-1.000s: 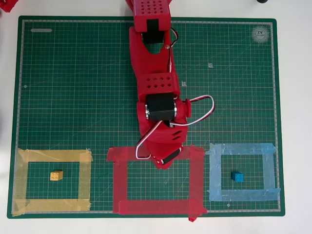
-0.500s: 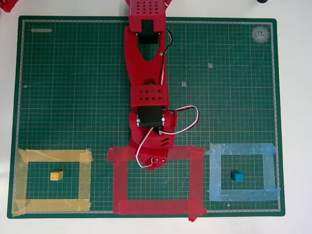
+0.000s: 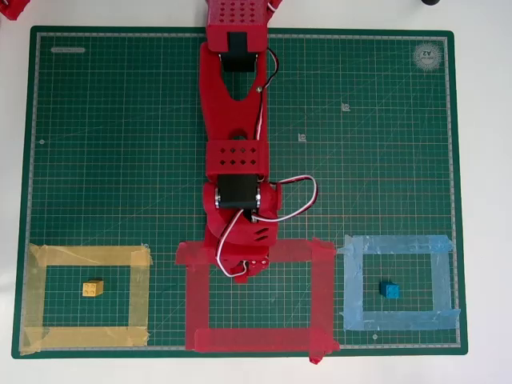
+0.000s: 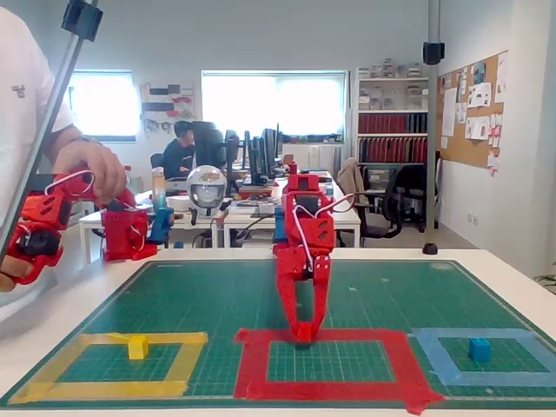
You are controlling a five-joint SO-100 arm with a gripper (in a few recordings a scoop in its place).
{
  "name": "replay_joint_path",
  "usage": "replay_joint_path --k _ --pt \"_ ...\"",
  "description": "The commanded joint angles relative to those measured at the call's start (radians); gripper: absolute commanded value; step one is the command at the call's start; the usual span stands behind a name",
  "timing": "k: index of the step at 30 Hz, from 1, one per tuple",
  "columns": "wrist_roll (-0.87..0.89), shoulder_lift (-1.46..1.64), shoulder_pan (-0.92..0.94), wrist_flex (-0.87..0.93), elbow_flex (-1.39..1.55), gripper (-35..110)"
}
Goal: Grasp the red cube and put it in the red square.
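Observation:
My red gripper (image 3: 244, 270) hangs over the top strip of the red square (image 3: 260, 339), near its left half. In the fixed view its two fingers (image 4: 294, 295) slant down and meet at the tip of the gripper (image 4: 304, 327), right at the far strip of the red square (image 4: 330, 387). A small red block, the red cube (image 4: 304, 333), sits pinched between the tips, touching or just above the tape. From overhead the cube is hidden under the gripper.
A yellow cube (image 3: 93, 288) lies inside the yellow tape frame (image 3: 88, 256) at the left. A blue cube (image 3: 390, 290) lies inside the light-blue tape frame (image 3: 396, 244) at the right. The green cutting mat (image 3: 120, 144) covers the table.
In the overhead view the arm has swung left, carrying the gripper along the red square's top strip from near its middle toward its left half.

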Motion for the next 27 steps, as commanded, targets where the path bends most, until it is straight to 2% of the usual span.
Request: replay_joint_path --k 1,14,27 --pt "-0.023 0.126 -0.003 -0.011 0.020 -1" --pt "-0.023 0.152 0.000 -0.011 0.069 -1" --pt "-0.017 0.156 0.006 -0.011 0.078 6"
